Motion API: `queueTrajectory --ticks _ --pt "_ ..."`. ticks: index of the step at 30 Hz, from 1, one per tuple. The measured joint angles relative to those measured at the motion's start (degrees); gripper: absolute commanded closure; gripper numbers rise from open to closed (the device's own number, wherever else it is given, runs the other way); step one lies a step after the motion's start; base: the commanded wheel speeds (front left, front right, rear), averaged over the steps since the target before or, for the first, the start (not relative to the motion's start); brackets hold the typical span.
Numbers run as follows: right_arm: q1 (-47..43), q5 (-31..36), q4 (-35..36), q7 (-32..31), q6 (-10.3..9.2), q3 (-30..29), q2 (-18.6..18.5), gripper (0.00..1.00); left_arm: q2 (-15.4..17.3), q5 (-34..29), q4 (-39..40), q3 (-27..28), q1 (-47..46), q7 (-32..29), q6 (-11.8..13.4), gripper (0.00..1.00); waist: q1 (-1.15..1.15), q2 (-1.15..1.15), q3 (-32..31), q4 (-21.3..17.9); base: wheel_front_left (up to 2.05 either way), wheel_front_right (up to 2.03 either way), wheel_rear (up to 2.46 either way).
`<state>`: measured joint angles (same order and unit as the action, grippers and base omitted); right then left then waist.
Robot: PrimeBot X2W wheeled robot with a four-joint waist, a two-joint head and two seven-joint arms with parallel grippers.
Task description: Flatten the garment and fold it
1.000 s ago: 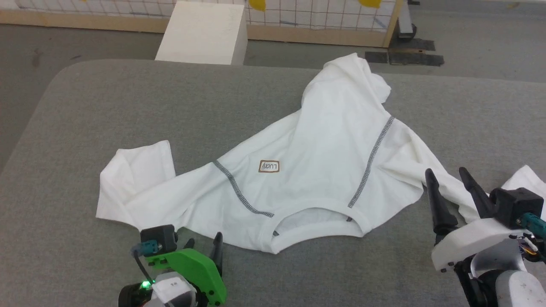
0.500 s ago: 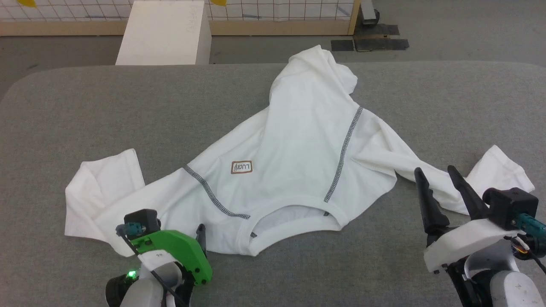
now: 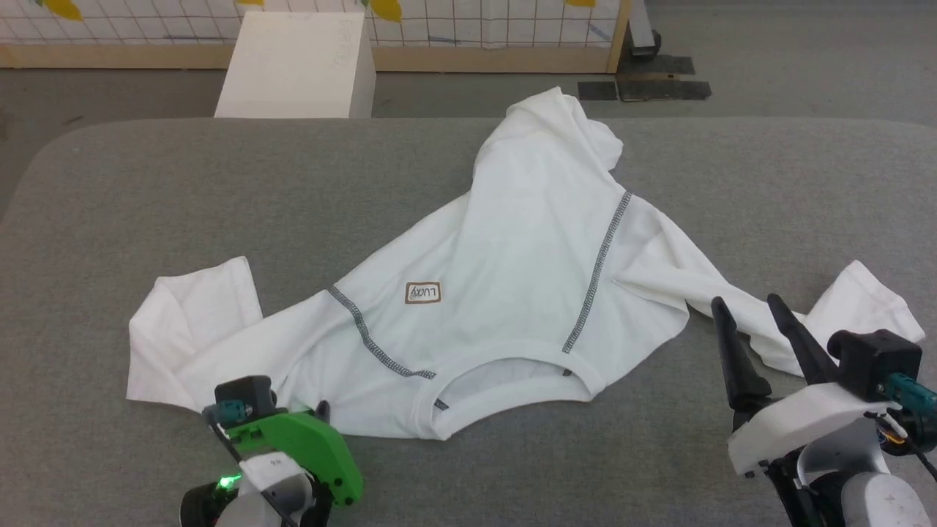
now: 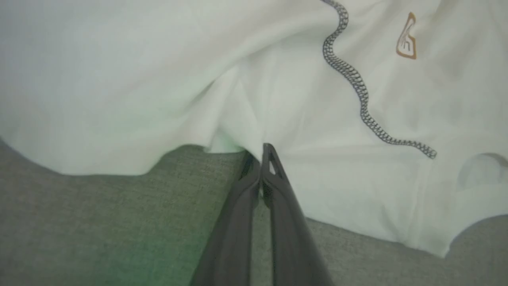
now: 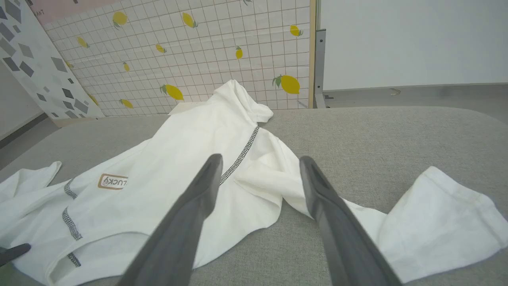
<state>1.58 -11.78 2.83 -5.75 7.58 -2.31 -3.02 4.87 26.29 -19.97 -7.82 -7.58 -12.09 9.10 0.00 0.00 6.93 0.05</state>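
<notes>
Your shirt (image 3: 512,278) lies spread mid-bench (image 3: 183,190), collar toward the near edge, bare surface all round. Your left end effector (image 3: 322,410) is closed at the near hem; grip on cloth unclear. Your right end effector (image 3: 744,301) hangs wide open and empty.

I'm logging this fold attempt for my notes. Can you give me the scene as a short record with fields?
surface: grey padded table
garment: white long-sleeved shirt, rumpled, label side up, collar toward the robot, not yet folded
left gripper: fingers shut, apparently pinching the garment's near edge
right gripper: fingers open, holding nothing, poised by the sleeve on that side
background: white box beyond the table
</notes>
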Motion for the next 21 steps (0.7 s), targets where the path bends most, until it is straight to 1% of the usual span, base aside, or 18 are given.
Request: queueTrajectory --ticks 5,13,18,21 --pt "-0.79 -0.36 -0.04 -0.86 0.00 -0.03 0.01 0.00 0.09 0.44 1.79 1.10 2.44 2.25 0.04 1.00 0.00 0.00 -1.02 1.03 0.00 0.00 0.00" --pt "-4.20 -1.74 -3.16 -9.83 -0.01 -1.01 0.03 0.00 1.69 0.51 7.70 3.52 5.97 4.12 2.13 1.00 0.00 0.00 -1.52 3.28 0.00 0.00 0.00" --pt "-3.27 -2.53 -5.43 -13.54 -0.01 0.82 0.05 0.00 2.10 0.49 9.44 3.46 6.31 4.11 2.87 1.00 0.00 0.00 -0.35 4.20 0.00 0.00 0.00" --pt "-0.61 -2.00 -7.72 -15.88 -0.01 1.86 0.08 0.00 2.03 0.51 9.87 3.31 6.28 4.21 3.09 1.00 0.00 0.00 0.72 4.74 0.00 0.00 0.00"
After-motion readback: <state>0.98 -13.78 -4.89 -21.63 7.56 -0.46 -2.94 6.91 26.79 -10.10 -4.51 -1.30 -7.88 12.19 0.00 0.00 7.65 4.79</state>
